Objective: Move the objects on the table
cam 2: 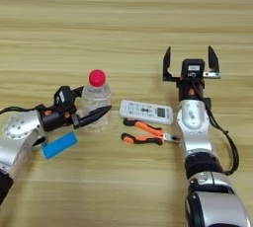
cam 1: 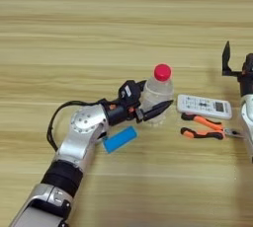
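Note:
A small clear bottle [cam 1: 157, 93] with a red cap [cam 1: 162, 71] stands upright on the light-wood table [cam 1: 123, 18], left of centre. My left gripper [cam 1: 158, 94] reaches in from the left and is shut on the bottle's lower body. One black finger [cam 1: 159, 109] crosses in front of the bottle and the other [cam 1: 130, 91] sits against its far left side. My right gripper [cam 2: 189, 51] is held about level, pointing forward, to the right of the bottle, open, with nothing between its two fingers.
A white remote control [cam 2: 146, 112] lies just right of the bottle. Orange-handled pliers [cam 2: 146, 133] lie in front of the remote, close to my right forearm. A blue block [cam 1: 119, 139] rests under my left wrist.

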You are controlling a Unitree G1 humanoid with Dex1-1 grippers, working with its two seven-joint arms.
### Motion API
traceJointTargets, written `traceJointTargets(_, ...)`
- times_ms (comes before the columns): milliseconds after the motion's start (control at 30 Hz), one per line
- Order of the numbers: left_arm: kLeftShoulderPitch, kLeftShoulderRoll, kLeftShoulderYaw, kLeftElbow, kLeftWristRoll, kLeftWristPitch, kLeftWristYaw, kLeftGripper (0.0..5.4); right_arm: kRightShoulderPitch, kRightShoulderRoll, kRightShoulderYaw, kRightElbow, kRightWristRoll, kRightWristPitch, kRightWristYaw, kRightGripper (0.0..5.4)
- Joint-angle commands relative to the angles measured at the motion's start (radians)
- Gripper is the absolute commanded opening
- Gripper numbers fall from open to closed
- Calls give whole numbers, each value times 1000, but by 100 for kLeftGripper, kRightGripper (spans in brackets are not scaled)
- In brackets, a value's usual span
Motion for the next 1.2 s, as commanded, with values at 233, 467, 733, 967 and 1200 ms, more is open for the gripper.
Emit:
traceJointTargets(233,-7,-17,9,35,-53,49,-42,313,-16,7,6,-4,-11,0,-8,540)
traceJointTargets(467,-15,-14,8,64,-48,53,-52,309,-19,10,5,-4,-12,2,-8,540)
traceJointTargets(733,-19,-13,6,76,-45,51,-56,435,-22,11,3,2,-12,2,-7,540)
traceJointTargets(967,-17,-14,7,78,-39,22,-55,538,-23,11,4,7,-13,-1,-6,540)
traceJointTargets(1200,-13,-19,12,73,-40,-35,-48,538,-23,10,3,12,-12,-4,-5,540)
